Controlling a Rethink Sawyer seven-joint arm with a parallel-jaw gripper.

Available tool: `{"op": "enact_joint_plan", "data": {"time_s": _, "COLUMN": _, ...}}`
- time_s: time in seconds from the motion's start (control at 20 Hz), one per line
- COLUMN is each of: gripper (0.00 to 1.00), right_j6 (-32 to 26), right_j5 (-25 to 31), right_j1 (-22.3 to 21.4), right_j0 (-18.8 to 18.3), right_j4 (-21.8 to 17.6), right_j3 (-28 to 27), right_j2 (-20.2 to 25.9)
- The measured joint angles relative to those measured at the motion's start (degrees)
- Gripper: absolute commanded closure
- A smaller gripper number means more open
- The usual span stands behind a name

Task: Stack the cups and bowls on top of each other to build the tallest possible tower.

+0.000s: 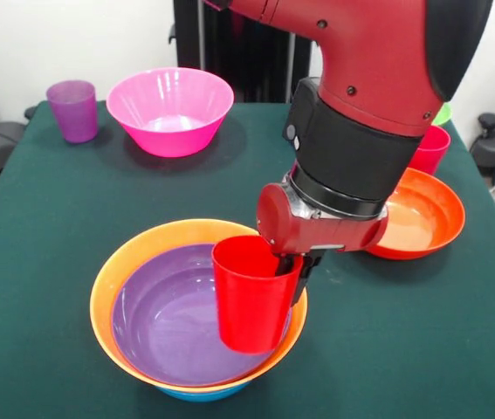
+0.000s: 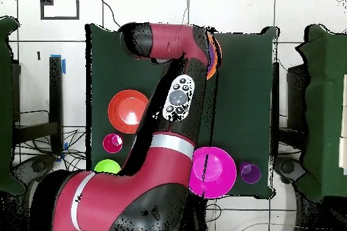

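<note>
The claw [image 1: 292, 264] grips the red cup [image 1: 251, 292] by its rim, upright, just above the purple bowl [image 1: 173, 319].

We find no readable text, label, brand, number or sign on the arm [image 1: 378, 78], the cups or the bowls. The dark green table [image 1: 72, 201] under them carries no lettering either.

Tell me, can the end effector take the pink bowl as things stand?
Probably not yet: the end effector is shut on a red cup above the purple bowl. The pink bowl itself stands uncovered.
</note>
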Motion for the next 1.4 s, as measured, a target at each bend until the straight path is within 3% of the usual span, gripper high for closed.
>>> {"op": "enact_joint_plan", "data": {"time_s": 0.7, "gripper": 1.00, "right_j6": 0.00, "right_j5": 0.00, "right_j1": -1.88, "right_j0": 0.00, "right_j4": 0.01, "right_j3": 6.79, "right_j2": 0.77}}
{"op": "enact_joint_plan", "data": {"time_s": 1.4, "gripper": 1.00, "right_j6": 0.00, "right_j5": -0.01, "right_j1": -6.99, "right_j0": -0.02, "right_j4": 0.01, "right_j3": 13.24, "right_j2": 1.00}}
